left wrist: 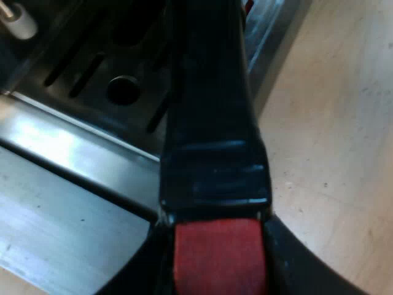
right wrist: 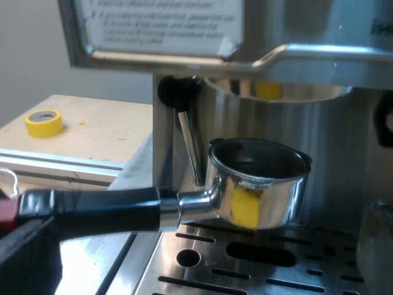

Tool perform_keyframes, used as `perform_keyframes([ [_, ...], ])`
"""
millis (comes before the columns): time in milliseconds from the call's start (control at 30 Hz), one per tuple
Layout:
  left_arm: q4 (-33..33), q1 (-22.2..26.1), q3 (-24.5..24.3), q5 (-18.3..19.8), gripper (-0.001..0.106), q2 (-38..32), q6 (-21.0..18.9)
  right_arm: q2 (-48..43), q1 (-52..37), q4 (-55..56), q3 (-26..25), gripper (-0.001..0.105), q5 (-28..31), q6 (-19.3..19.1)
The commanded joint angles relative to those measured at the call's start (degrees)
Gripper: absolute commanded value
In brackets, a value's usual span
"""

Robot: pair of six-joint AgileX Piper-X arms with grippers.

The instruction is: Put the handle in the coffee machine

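In the left wrist view, the espresso machine (left wrist: 73, 141) shows its dark drip tray (left wrist: 92, 67), slotted and with one round hole, bordered by a bright steel edge. Over the tray's edge the left tool (left wrist: 219, 267) pinches the metal holder (left wrist: 212, 123) by the red end (left wrist: 219, 252) of its dark handle. Its black fingers (left wrist: 295, 264) press on both sides of that red end. The handle runs away from the tool above the tray. Beyond the handle lies the pale wooden desk (left wrist: 331, 141), bare where it shows.

In the right wrist view, a roll of yellow tape (right wrist: 44, 121) lies flat on the desk, well apart from the machine. Nearer, a dark block that seems to be the left tool sits at the handle's red tip. This view does not show how its fingers stand. From there the handle reaches level toward the machine's front. A thin steel steam wand (right wrist: 189, 144) hangs from a black knob just behind the handle's metal neck. The holder's polished basket (right wrist: 261, 184) sits upright and open, with a yellow patch on its side. It hangs just above the slotted drip tray and under the round brew head (right wrist: 276, 92), with a clear gap between its rim and the head, so the holder is not locked in. A white printed label (right wrist: 163, 21) is fixed to the machine's face above the wand.
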Motion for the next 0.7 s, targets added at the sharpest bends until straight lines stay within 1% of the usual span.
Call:
perform_keyframes([
  [33,-2.1,-0.2,-1.6,3.0,0.000,0.4,0.4,1.9,-0.6,-4.6,-0.1,0.105,2.2,-3.2],
  [200,-2.3,-0.2,-2.8,3.4,0.000,1.6,0.4,3.1,-2.2,-8.3,-0.1,0.105,1.7,-3.2],
  [333,-2.3,-0.2,-3.6,5.1,0.000,2.2,0.5,3.0,-2.4,-8.7,-0.1,0.105,1.4,-3.5],
  [467,-3.7,-0.2,-3.8,5.2,0.000,2.2,0.5,3.0,-2.4,-8.7,-0.1,0.105,1.4,-3.5],
  [533,-4.0,-0.2,-3.9,7.0,0.000,2.2,1.0,3.0,-2.4,-8.7,-0.1,0.105,1.4,-3.5],
  [667,-4.5,-0.2,-3.9,7.2,0.000,2.5,1.0,3.0,-2.4,-8.7,-0.1,0.105,1.4,-3.5],
  [700,-4.4,-0.2,-3.9,7.7,0.000,2.9,1.6,3.0,-2.4,-8.7,-0.1,0.105,1.4,-3.5],
])
